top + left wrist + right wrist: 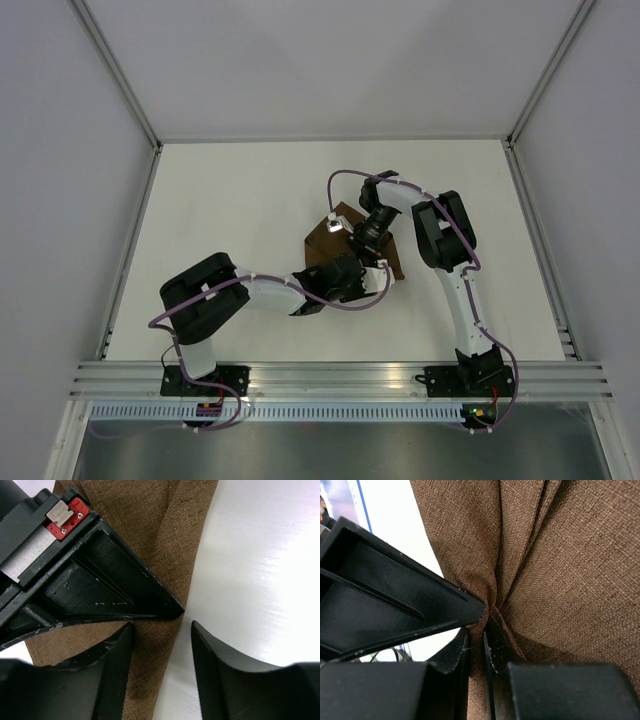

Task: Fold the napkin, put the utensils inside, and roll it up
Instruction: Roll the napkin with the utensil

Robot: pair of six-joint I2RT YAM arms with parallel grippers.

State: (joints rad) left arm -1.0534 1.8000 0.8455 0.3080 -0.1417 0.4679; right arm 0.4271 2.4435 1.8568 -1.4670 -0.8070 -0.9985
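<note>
Top external view is showing the napkin (320, 250) lying bunched at mid-bench (230, 200) beneath both arms; folding is seemingly just getting going, with the utensils and rolling remaining; the right claw (479, 647) is pinching a gathered pleat; the left claw (162, 645) is standing spread astride the cloth's edge; no utensils are showing anywhere.

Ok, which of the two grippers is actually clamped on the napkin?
The right gripper: its jaws pinch a gathered fold of the napkin. The left gripper has its jaws standing apart over the cloth's edge.
</note>
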